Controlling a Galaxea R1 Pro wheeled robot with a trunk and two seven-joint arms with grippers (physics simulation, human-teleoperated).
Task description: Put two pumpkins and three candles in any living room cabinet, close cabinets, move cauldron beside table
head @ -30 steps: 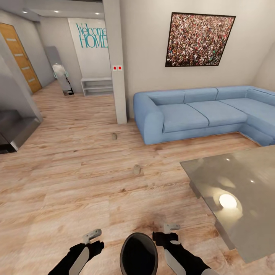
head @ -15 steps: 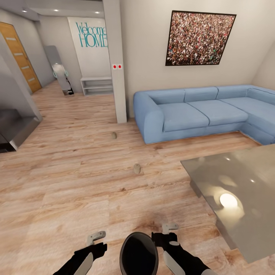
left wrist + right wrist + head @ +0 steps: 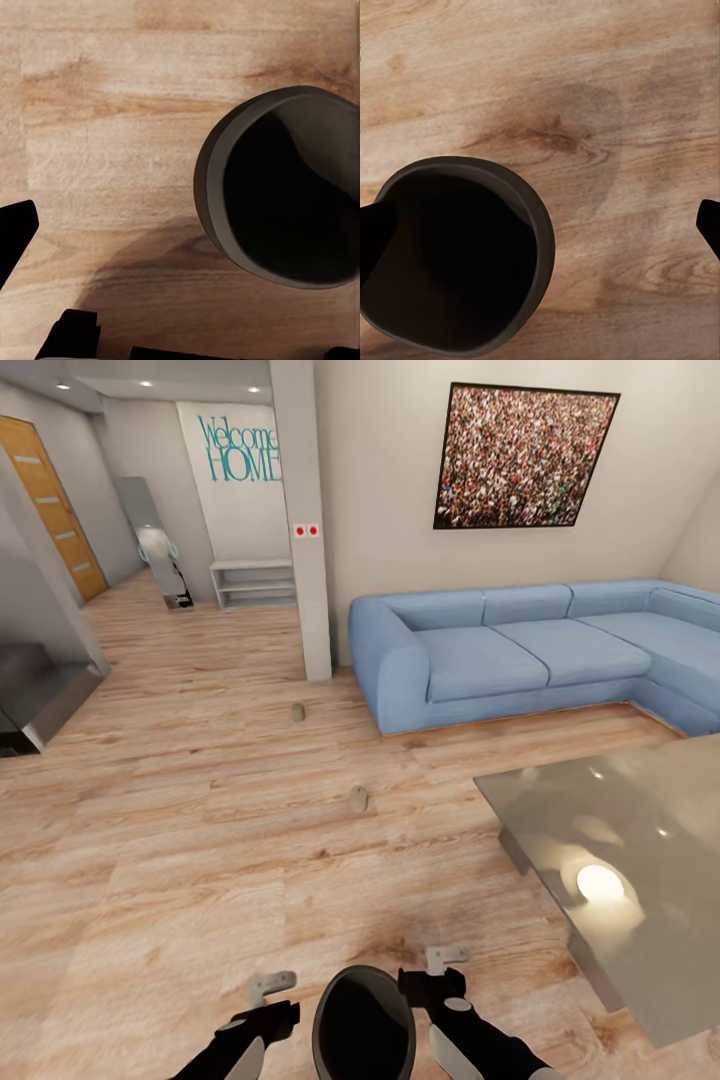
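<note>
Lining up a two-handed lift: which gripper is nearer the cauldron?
Right. The right gripper sits close beside the cauldron rim; the left gripper stands a little farther off on the other side.

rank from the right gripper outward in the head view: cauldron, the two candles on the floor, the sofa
1. cauldron, just beside the right gripper, toward the left gripper.
2. nearer candle, on the floor ahead.
3. farther candle, by the pillar.
4. sofa, against the wall; close to the farther candle's rank.

The cauldron (image 3: 363,1022) sits on the wooden floor (image 3: 180,840) at the near edge, left hand (image 3: 268,988) and right hand (image 3: 444,958) flanking it. Two candles (image 3: 358,799) (image 3: 298,712) stand farther off on the floor. The table (image 3: 620,860) is at right, a blue sofa (image 3: 520,650) beyond.
</note>
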